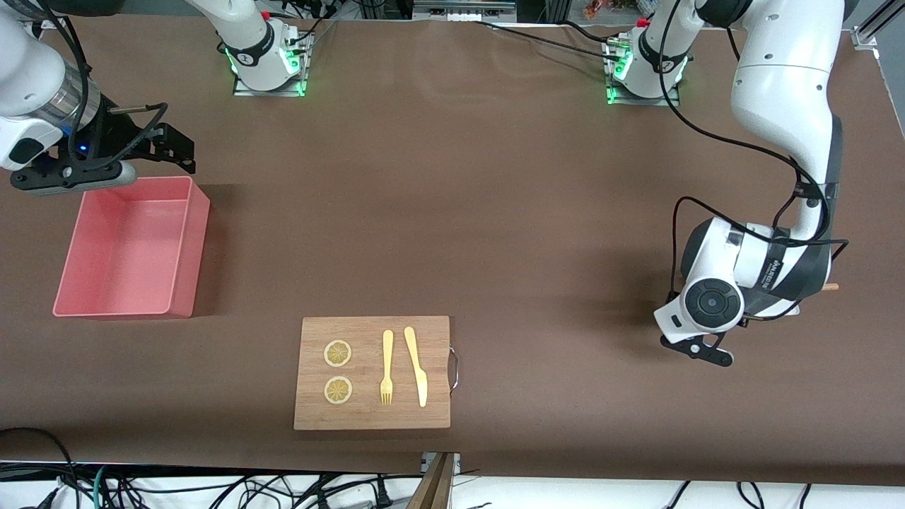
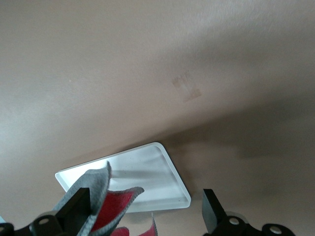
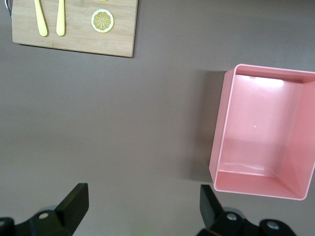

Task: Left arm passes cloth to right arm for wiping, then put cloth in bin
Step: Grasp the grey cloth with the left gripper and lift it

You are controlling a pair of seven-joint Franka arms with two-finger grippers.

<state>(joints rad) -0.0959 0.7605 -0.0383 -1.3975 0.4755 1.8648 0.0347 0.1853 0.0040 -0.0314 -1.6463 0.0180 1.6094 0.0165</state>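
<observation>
glossy pink plastic bin (image 1: 180,244) — matt wooden board (image 1: 372,413) — soft grey cloth (image 2: 96,189)

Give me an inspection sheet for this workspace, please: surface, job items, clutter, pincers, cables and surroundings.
Surface: brown table, one faint mark.
Job's things: grey cloth with red lining, partly over a white tray at the left arm's end; pink bin empty, at the right arm's end.
Clutter: wooden board with two lemon slices, a fork and a knife.
Pincers: left pincer open over the cloth, which is below the fingers, not clamped; right pincer open over the table beside the bin.
Cables: black leads along the left arm; loose tangle below the table's near edge.
Surroundings: arm bases lit green.
</observation>
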